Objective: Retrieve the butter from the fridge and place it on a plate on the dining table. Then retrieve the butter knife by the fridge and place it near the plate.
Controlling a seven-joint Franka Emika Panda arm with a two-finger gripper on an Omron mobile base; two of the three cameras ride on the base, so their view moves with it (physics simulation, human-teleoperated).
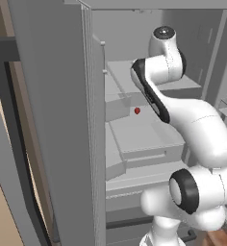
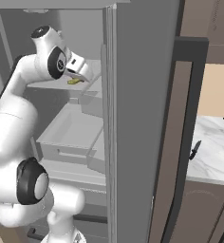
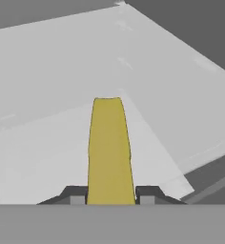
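Nearest the hand camera, the gripper (image 3: 110,196) has its two dark fingertips (image 3: 75,195) pressed against either side of the butter (image 3: 109,152), a slim yellow stick that runs forward between the jaws; the jaws are closed on it. Beyond the stick lies a pale grey shelf (image 3: 47,143) inside the fridge (image 2: 137,95), whose open door (image 1: 53,120) stands at the left of the left base view. From the right base view the butter (image 2: 75,81) appears at the tip of the gripper (image 2: 80,76), just over the upper shelf, with an open drawer (image 2: 71,133) below it. Farther in, on a lower level, a tiny red round item (image 1: 137,111) sits apart from the arm. Beyond the fridge, at the right, a strip of the marble kitchen countertop (image 2: 213,142) is visible. The step in hand is judged to be the withdrawal: lift the stick off the shelf, draw it straight out, keep the grip firm and clear of the door edges
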